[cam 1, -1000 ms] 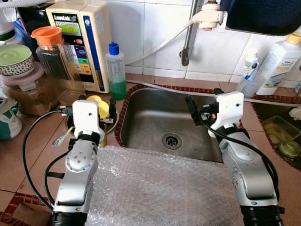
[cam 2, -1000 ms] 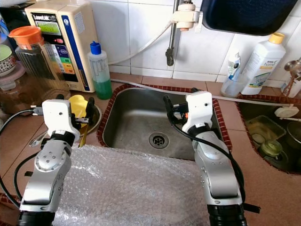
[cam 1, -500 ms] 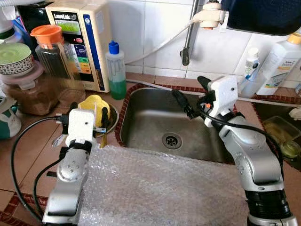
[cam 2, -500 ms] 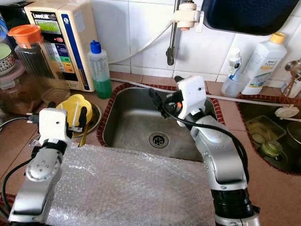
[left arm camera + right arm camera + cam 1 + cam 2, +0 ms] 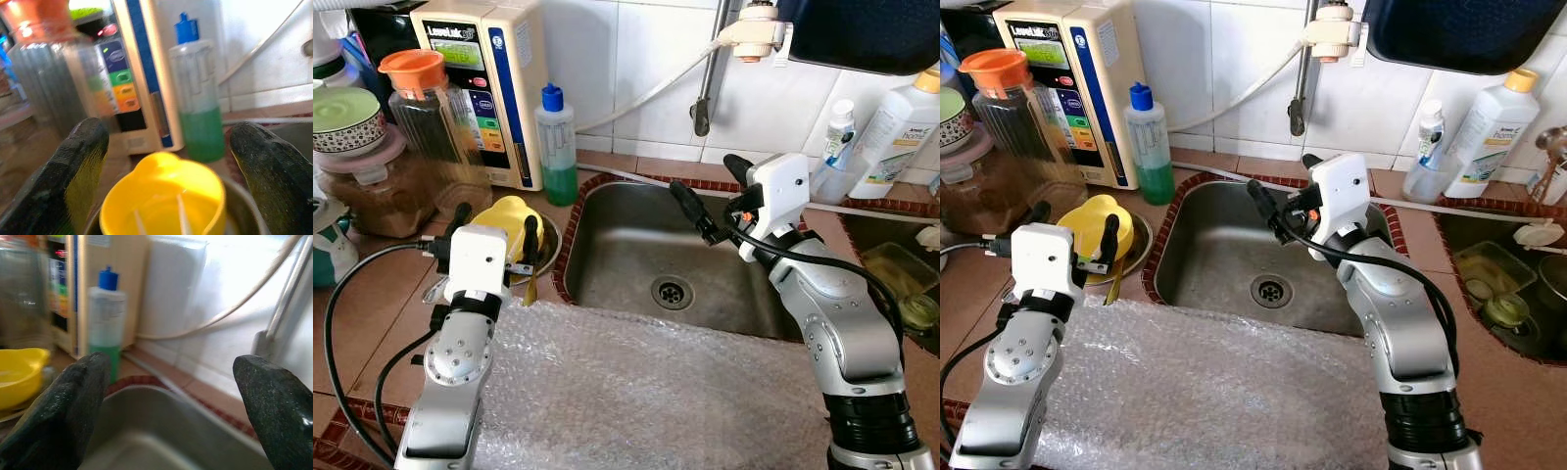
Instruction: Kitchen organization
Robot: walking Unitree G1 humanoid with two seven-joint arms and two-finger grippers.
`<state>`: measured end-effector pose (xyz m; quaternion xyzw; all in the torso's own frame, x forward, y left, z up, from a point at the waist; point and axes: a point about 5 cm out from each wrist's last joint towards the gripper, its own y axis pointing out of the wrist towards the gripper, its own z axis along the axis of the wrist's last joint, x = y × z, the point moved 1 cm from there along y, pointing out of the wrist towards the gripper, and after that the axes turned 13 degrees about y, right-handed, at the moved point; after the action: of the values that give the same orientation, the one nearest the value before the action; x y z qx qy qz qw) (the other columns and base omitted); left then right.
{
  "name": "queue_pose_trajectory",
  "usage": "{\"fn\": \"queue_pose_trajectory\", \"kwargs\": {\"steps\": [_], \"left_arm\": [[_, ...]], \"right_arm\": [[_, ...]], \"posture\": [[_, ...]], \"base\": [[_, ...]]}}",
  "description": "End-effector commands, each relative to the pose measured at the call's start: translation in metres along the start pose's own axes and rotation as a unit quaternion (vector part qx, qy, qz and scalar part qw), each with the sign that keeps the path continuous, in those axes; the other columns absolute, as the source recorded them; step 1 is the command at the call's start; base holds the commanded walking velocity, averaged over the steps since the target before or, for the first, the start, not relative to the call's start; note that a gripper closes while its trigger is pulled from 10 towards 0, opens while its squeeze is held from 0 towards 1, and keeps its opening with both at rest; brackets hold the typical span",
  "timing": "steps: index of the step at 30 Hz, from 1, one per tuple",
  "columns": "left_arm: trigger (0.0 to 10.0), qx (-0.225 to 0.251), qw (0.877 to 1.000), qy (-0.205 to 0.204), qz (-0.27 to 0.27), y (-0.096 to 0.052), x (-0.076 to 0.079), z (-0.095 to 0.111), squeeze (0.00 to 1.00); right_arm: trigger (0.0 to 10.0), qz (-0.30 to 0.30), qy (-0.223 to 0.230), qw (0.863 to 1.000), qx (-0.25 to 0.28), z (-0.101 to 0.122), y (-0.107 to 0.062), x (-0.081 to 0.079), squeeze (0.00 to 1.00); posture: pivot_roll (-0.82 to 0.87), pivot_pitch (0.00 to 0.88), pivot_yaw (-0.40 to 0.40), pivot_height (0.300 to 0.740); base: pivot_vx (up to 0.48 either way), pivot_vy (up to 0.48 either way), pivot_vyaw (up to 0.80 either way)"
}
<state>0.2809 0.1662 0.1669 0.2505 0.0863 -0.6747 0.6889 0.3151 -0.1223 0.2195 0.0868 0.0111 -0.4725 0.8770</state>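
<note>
Yellow cup (image 5: 512,217): sits in a metal bowl (image 5: 1139,238) on the counter, just left of the sink (image 5: 636,257), near the green-liquid bottle (image 5: 555,147).
Left gripper (image 5: 494,220): fingers spread wide on either side of the yellow cup, grasping nothing; its white wrist housing hides the cup's near side.
Right gripper (image 5: 1285,196): held over the sink's back half, pointing left, fingers parted and empty.
Hard to make out: two thin sticks inside the cup, blurred in the left wrist view; a utensil beside the bowl, mostly covered by the arm.
Cut off: dark pan (image 5: 862,34) at the top edge.
Change from half a second ago: both arms almost where they were; left gripper slightly closer around the cup.
Bubble wrap (image 5: 646,392): spread on the near counter.
</note>
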Motion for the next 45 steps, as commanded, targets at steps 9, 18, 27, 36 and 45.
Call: {"fn": "queue_pose_trajectory", "kwargs": {"steps": [9,18,27,36,45], "left_arm": [[10.0,0.009,0.999,0.032,-0.009,-0.021,-0.01,-0.001,0.0],[10.0,-0.005,0.997,0.066,-0.031,-0.04,-0.003,-0.014,0.0],[10.0,0.009,0.994,0.091,-0.052,-0.028,0.006,-0.025,0.0],[10.0,0.016,0.991,0.099,-0.084,-0.021,0.024,-0.039,0.0],[10.0,0.018,0.992,0.098,-0.081,-0.019,0.025,-0.043,0.0]], "right_arm": [[10.0,0.122,0.047,0.99,-0.056,-0.008,-0.016,-0.029,0.0],[10.0,0.119,0.062,0.989,-0.068,-0.016,-0.027,-0.038,0.0],[10.0,0.187,0.074,0.975,-0.099,-0.02,-0.039,-0.057,0.0],[10.0,0.195,0.065,0.974,-0.099,-0.017,-0.037,-0.059,0.0],[10.0,0.191,0.055,0.975,-0.099,-0.016,-0.037,-0.058,0.0]], "posture": [[0.05,0.034,-0.038,0.74],[0.05,0.032,-0.031,0.74],[0.03,0.015,-0.026,0.74],[0.02,0.008,-0.029,0.74],[0.01,0.008,-0.033,0.74]], "base": [[0.0,0.0,0.0],[0.0,0.0,0.0],[0.0,0.0,0.0],[0.0,0.0,0.0],[0.0,0.0,0.0]]}}
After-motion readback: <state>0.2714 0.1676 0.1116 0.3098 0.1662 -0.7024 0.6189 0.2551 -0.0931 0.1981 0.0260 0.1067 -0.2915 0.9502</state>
